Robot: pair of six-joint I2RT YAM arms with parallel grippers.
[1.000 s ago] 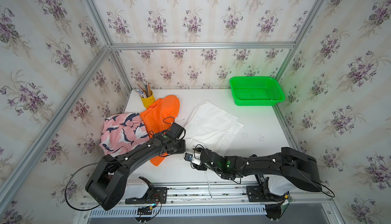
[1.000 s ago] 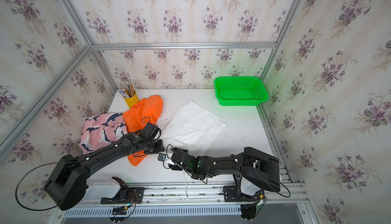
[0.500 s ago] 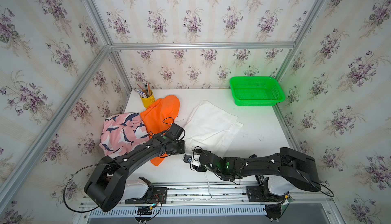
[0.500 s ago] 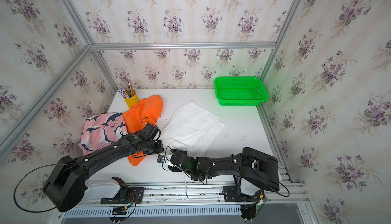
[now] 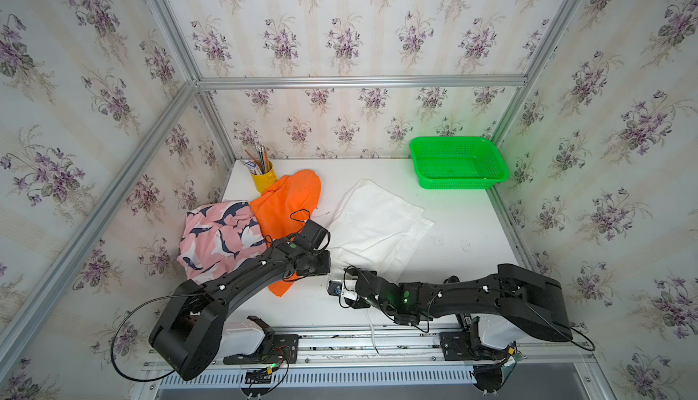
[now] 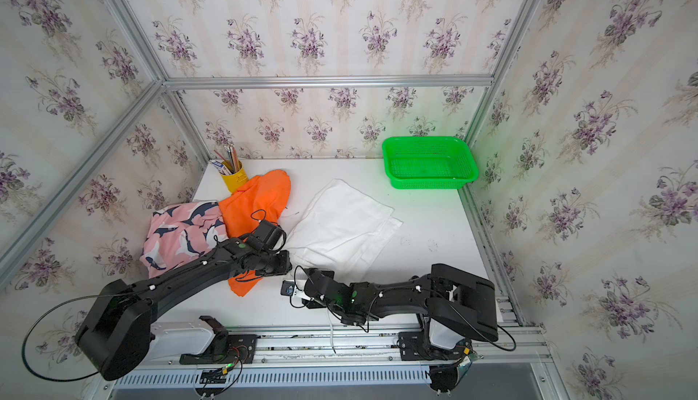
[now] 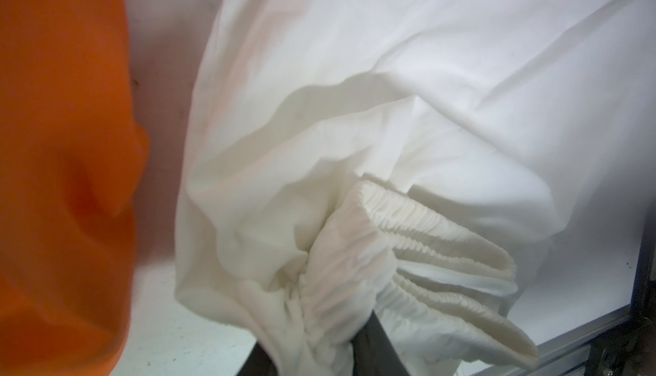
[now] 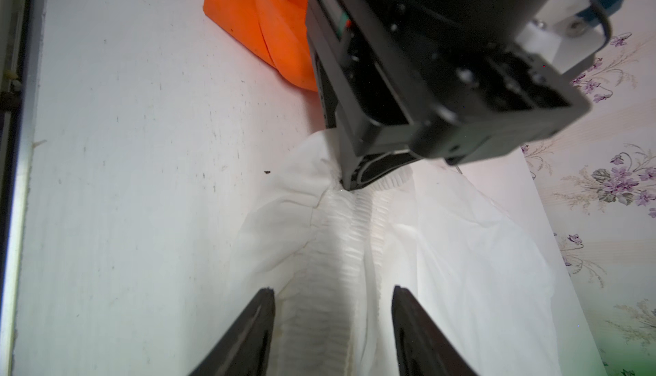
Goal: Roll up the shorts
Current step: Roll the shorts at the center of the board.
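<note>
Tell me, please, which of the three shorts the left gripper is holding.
The white shorts: the left gripper has its jaws pinched on their elastic waistband. The orange shorts and pink shark-print shorts lie off to the side, ungripped.

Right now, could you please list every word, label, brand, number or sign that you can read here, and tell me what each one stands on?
No text is readable in any view.
The blue-and-white packet in the yellow pencil cup: print too small to read.
No lettering shows on the white shorts, the orange shorts, the shark-print shorts or the green basket.
</note>
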